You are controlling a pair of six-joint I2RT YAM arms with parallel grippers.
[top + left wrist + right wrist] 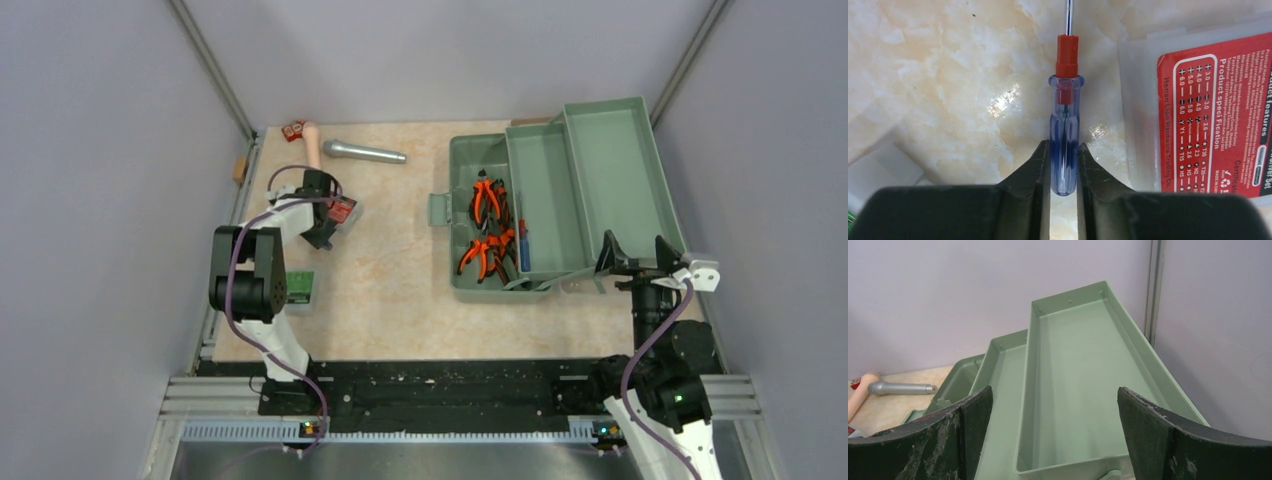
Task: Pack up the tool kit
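– Blue see-through handle, red collar: where does the screwdriver (1064, 115) lie?
– On the worktop (390, 290), at its left side, just beside the red box (1215, 110). The left hand (1064, 150) has closed on the handle, one finger touching each side.
– And the toolbox (620, 170)?
– Well apart, at the far right, lid thrown back and tray swung out. Orange-handled pliers (487, 200) lie in its bottom compartment.
– The right hand (1053, 395)?
– Wide open, gripping nothing, held near the toolbox's near right corner.
– Anything else?
– A silver microphone (365, 152) at the far edge.
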